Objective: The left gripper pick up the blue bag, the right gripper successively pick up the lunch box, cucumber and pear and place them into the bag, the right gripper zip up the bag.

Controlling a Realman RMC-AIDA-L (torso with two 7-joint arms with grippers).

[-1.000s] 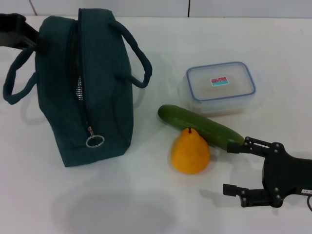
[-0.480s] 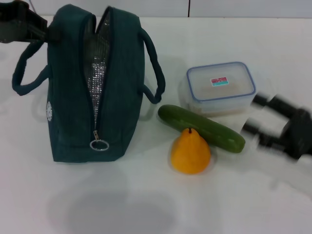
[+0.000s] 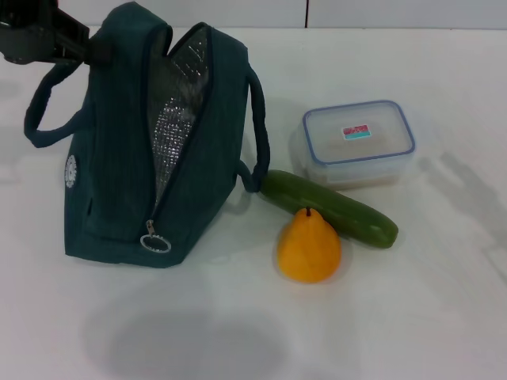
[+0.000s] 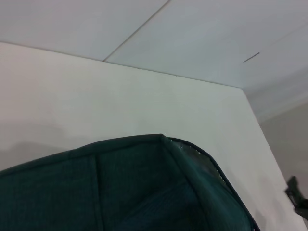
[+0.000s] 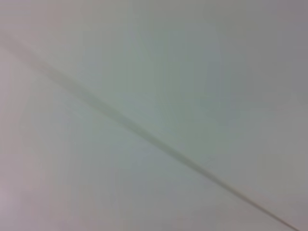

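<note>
The blue bag [image 3: 135,166] stands at the left of the white table, tilted, its zipper open and the silver lining [image 3: 178,119] showing. A ring pull [image 3: 154,244] hangs at the low end of the zipper. My left gripper [image 3: 67,41] is at the bag's upper far corner, shut on the fabric there. The left wrist view shows the bag's teal top [image 4: 144,192]. To the right of the bag lie the lunch box [image 3: 359,142], the cucumber [image 3: 329,207] and the pear [image 3: 309,247], the pear leaning against the cucumber. My right gripper is out of view.
One bag handle [image 3: 260,134] hangs down on the right side and touches the cucumber's end; the other handle [image 3: 43,111] loops out to the left. The right wrist view shows only a plain pale surface with a faint line.
The bag has tipped further and its mouth has opened wider under the left gripper's pull. The right gripper has swung away to the right and left the head view.
</note>
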